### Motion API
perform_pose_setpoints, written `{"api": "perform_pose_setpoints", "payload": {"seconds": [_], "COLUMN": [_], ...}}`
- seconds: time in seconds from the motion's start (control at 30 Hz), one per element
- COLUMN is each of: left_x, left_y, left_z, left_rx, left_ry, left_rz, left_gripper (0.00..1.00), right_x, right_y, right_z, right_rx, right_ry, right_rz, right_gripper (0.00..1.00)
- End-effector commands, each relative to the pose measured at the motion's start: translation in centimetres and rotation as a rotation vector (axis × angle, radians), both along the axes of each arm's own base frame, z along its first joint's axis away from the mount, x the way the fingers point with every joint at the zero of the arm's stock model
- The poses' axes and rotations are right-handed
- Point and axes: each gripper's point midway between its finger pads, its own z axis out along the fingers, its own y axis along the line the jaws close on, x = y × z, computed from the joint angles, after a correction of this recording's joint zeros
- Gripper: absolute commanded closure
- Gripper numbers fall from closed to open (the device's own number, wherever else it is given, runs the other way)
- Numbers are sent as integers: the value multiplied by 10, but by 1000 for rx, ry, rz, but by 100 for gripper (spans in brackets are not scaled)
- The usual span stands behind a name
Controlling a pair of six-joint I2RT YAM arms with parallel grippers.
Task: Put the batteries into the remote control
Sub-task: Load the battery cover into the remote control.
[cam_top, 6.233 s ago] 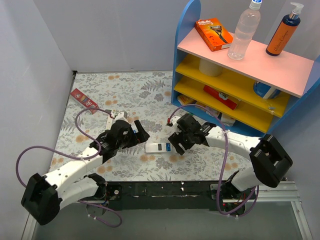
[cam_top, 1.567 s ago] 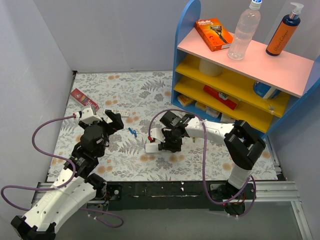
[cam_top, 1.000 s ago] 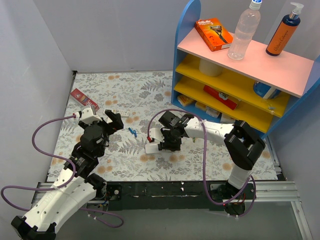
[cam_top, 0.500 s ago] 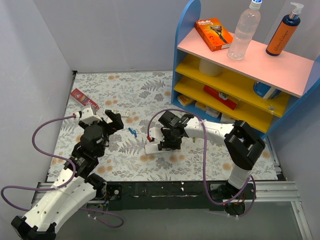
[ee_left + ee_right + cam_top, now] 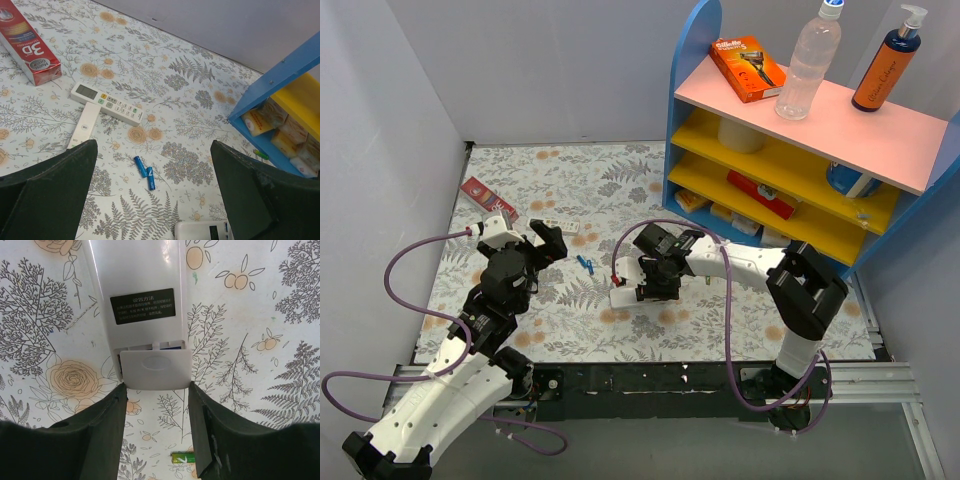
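The white remote control (image 5: 623, 296) lies back up on the flowered mat, its label (image 5: 143, 305) showing. Its battery cover (image 5: 156, 369) is slid partly off the near end, and a strip of blue shows in the open recess (image 5: 172, 345). My right gripper (image 5: 653, 285) (image 5: 156, 387) has its fingertips against the cover's two end corners. A green battery (image 5: 185, 457) lies on the mat below them. Two blue batteries (image 5: 144, 173) (image 5: 585, 264) lie side by side left of the remote. My left gripper (image 5: 540, 245) (image 5: 154, 145) hangs wide open above them, holding nothing.
A thinner white remote with a crosswise piece (image 5: 105, 102) and a red box (image 5: 27, 42) lie at the far left. The blue and yellow shelf unit (image 5: 800, 160) stands on the right, with another green battery (image 5: 260, 153) at its foot.
The left arm has pulled back from the remote since the earliest frame. Over the last second the right gripper crept slightly left at the remote's end; the left arm stayed still.
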Motion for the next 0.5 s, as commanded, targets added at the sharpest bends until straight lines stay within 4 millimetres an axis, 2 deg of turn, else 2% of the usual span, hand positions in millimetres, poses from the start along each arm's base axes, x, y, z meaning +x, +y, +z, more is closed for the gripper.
{"api": "perform_pose_setpoints", "payload": {"seconds": [0.0,0.47], "left_x": [1,1], "left_y": [3,2], "left_z": [-1,-1], "left_rx": [8,7], "left_ry": [-4,-4], "left_rz": [5,2], "left_gripper": [2,2], "right_x": [6,1], "right_y": [6,4], "right_z": [4,2], "right_rx": [5,0], "right_ry": [-29,-24], "right_rz": [18,27], "right_gripper": [73,73]}}
